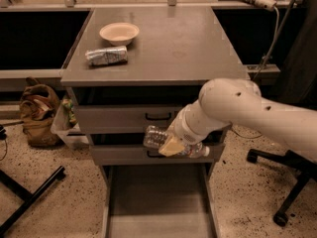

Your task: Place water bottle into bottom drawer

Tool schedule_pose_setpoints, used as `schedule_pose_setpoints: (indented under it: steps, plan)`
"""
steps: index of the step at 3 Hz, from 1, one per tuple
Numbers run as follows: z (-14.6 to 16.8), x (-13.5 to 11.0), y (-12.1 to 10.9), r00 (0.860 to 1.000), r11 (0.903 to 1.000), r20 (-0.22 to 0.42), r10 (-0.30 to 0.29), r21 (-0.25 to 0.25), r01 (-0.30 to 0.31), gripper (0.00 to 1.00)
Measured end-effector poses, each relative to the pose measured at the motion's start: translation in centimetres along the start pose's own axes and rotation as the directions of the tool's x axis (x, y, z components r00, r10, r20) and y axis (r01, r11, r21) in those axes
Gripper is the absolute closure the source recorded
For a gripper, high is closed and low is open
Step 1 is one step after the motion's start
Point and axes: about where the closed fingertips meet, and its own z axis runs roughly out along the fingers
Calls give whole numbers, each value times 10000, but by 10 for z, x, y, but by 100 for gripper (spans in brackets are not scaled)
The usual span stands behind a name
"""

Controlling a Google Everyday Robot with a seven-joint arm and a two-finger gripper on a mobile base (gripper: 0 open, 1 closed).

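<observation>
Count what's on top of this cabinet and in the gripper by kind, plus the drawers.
Bowl: 1
Foil packet: 1
Water bottle: 1, held in the gripper before the middle drawer
Drawers: 3, bottom drawer open
Total: 6

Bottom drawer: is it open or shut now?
Open: the bottom drawer is pulled out, its grey floor showing below the upper drawers. The gripper holds the water bottle above it.

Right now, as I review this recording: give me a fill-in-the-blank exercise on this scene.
The end effector, in front of the closed drawers, grips the water bottle ____ the bottom drawer, not inside it.
The bottom drawer is pulled ____.
The bowl and foil packet sit on ____ of the cabinet.
Missing: above; open; top.
</observation>
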Motion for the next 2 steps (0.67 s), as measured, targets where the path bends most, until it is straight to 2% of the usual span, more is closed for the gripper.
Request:
schedule_pose_setpoints:
  steps: [1, 2]
  plan:
    - [45, 7, 34, 9976, 9985, 594, 342, -450, -316, 100]
    - [77, 3, 52, 9899, 9976, 1376, 338, -651, -250, 100]
